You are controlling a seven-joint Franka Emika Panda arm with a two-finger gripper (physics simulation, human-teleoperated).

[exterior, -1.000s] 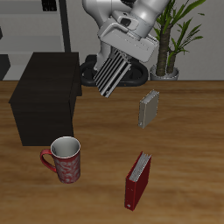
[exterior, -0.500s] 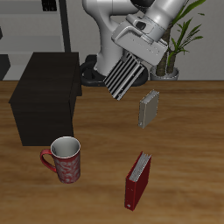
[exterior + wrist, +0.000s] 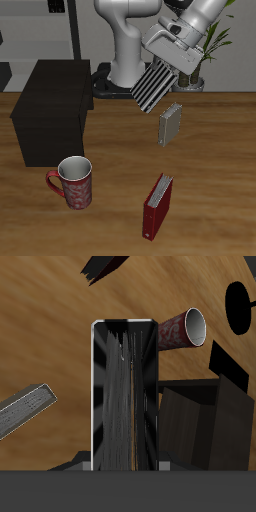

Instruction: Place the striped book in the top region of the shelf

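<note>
The striped book, with black-and-white stripes, hangs tilted in the air, held at its upper end by my gripper. It is above the table, beside the plain grey book and well away from the shelf. The shelf is a large matte black box with a flat bare top at the table's side. In the wrist view the striped book fills the middle, clamped between my fingers; the shelf and the mug show beyond it.
A red patterned mug stands near the table's front edge, in front of the shelf. A dark red book stands near the front. A potted plant and a grey metal-framed rack are at the back.
My gripper has carried the striped book steadily away from the shelf, toward the potted plant, at nearly the same height. The other objects have not moved.
</note>
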